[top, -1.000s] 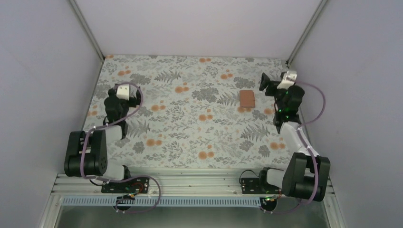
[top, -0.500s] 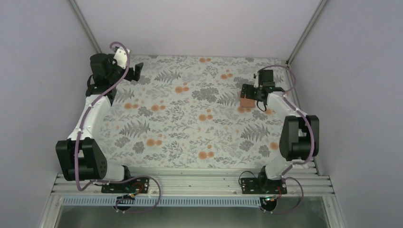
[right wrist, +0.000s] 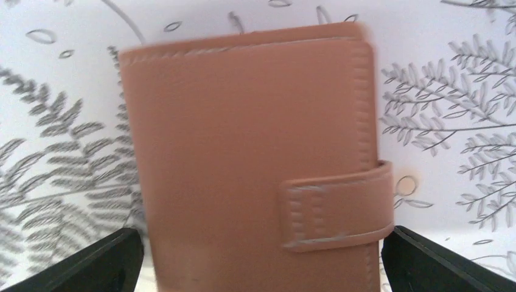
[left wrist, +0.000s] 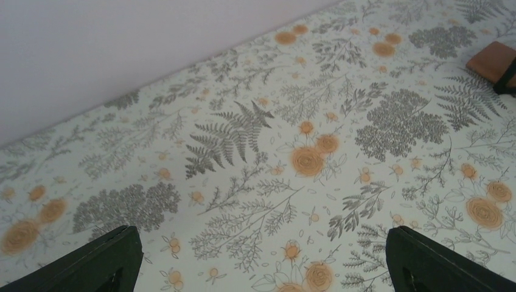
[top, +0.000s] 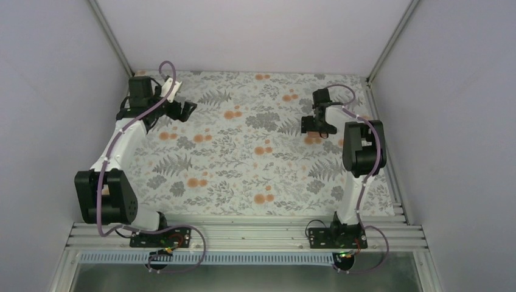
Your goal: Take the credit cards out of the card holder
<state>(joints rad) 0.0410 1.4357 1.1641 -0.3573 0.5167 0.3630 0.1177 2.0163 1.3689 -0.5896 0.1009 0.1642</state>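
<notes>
Card holder [right wrist: 255,164]: one, tan-brown, folded shut, strap tab laid across front; laid flat on floral table [top: 243,170], far right. Right pincer [top: 317,126] held wide apart, poised over it. Left pincer [top: 184,110] held wide apart, nothing gripped.

The top external camera is fixed above and behind the arm bases and looks steeply down. From a distance it covers the whole table [top: 255,176], with the bases at the lower edge and the back wall [top: 255,30] at the top.

The left wrist camera, on the left gripper [top: 182,111], looks obliquely across the table toward the back wall at medium range.

The right wrist camera, on the right gripper [top: 316,125], points almost straight down. It is very close to the card holder [right wrist: 255,164], which fills its frame, slightly blurred.

The left wrist view shows the same card holder at its upper right edge.
</notes>
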